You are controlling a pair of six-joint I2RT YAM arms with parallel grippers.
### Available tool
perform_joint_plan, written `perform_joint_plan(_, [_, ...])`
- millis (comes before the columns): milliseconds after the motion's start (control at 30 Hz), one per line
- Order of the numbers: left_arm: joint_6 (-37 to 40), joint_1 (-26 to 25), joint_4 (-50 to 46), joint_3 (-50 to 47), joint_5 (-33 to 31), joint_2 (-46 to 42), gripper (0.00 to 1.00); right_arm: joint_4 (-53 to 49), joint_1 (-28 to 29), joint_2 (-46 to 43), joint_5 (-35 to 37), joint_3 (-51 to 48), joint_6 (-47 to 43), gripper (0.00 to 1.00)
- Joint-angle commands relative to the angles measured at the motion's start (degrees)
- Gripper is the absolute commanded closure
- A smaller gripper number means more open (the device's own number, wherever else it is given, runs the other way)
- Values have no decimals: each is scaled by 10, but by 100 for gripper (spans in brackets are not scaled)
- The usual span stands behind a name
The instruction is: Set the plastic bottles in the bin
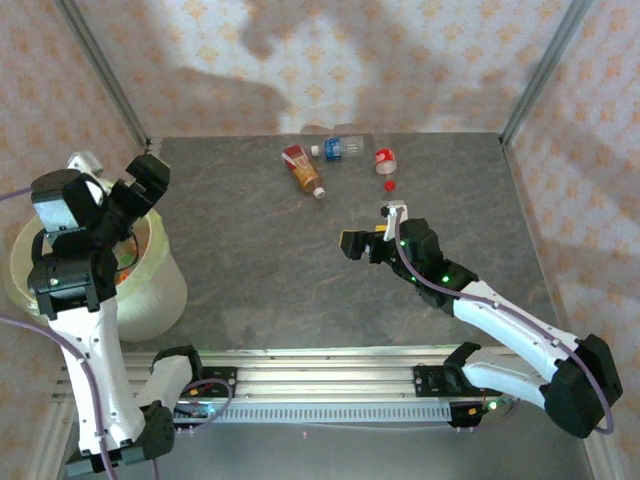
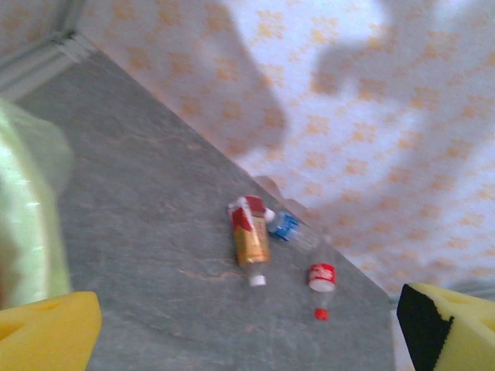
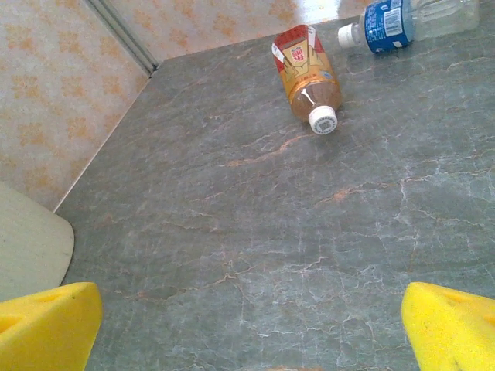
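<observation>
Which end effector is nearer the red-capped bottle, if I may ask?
Right. The right end effector sits close before the red-capped bottle; the left end effector is far off, above the bin.

Orange-labelled bottle (image 3: 307,77) beside blue-labelled bottle (image 3: 402,19), grey table (image 3: 271,232), yellow fingers (image 3: 46,328) spread wide

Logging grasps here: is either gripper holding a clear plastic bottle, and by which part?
Nothing is held: the left gripper and right gripper stand open, nothing between their yellow foam pads.
</observation>
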Motion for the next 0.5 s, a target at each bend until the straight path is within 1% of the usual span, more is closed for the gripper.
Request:
perform_joint_plan(0, [-33,-44,69,-9,14,7,1,-2,0,-15,34,0,18,1])
perform_joint_plan(200, [-28,-162,107,-11,-31,40,0,-14,0,-39,115,-15,54,1])
perform_joint_plan(333, [-9,-251,113,0,-82,84,0,-46,-1,-49,189,-20,84,1])
perform_joint_plan(400, [-1,-291,115,10,-106,114,0,-53,-2,-52,204,-25,93,1])
perform_joint_plan(467, [0,-329,118,18,-138,151,0,-57,-3,-54,198,-28,96,1])
